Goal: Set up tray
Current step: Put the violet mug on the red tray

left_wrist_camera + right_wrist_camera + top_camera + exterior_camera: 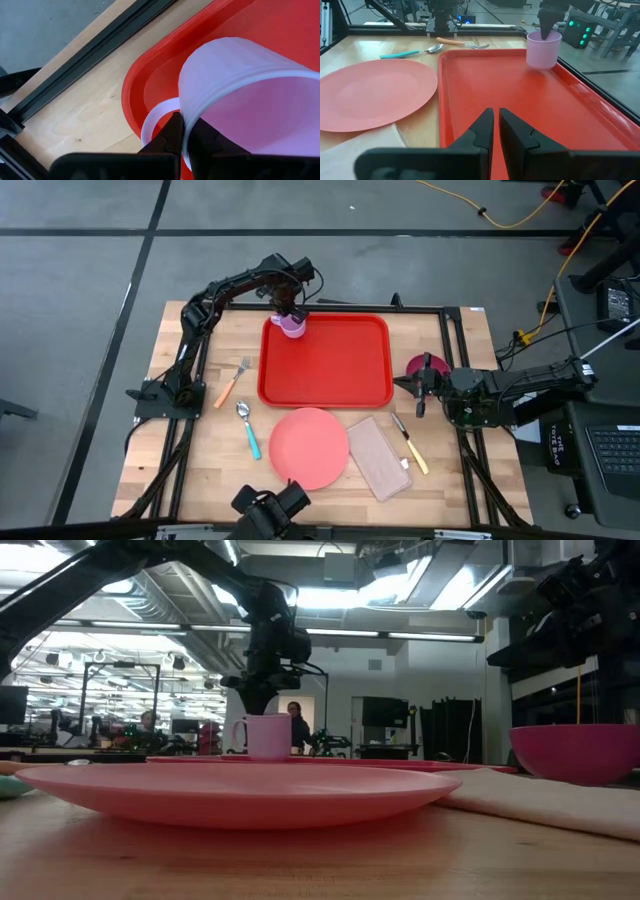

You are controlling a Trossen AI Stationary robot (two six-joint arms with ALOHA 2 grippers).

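The left gripper (182, 131) has its jaws clamped on the rim of a pale purple mug (250, 95), one finger inside the wall and one outside; only the left wrist view shows this pinch closely. The high view places the mug (291, 326) in the far left corner of the tray (330, 365), and the low view shows it standing upright on the tray floor with its handle toward the left of that picture. Nothing can be made out inside the mug.

The right gripper (496, 125) has its jaws together, holding nothing, well above the table just right of the tray (520, 100). In the high view the right gripper (424, 385) sits at the tray's right edge, just beside a dark pink bowl (425, 366) that the right wrist view does not show; the low view shows the bowl's side (575, 752) but not its inside.

The red tray lies in the middle of the table (170, 450) toward its far side, and apart from the mug its floor is bare. A round pink plate (309, 447) lies near its front edge. A fork (232, 383) and a spoon (247, 428) lie on the table left of the tray. A napkin (378, 456) and a knife (410, 445) lie right of the plate.
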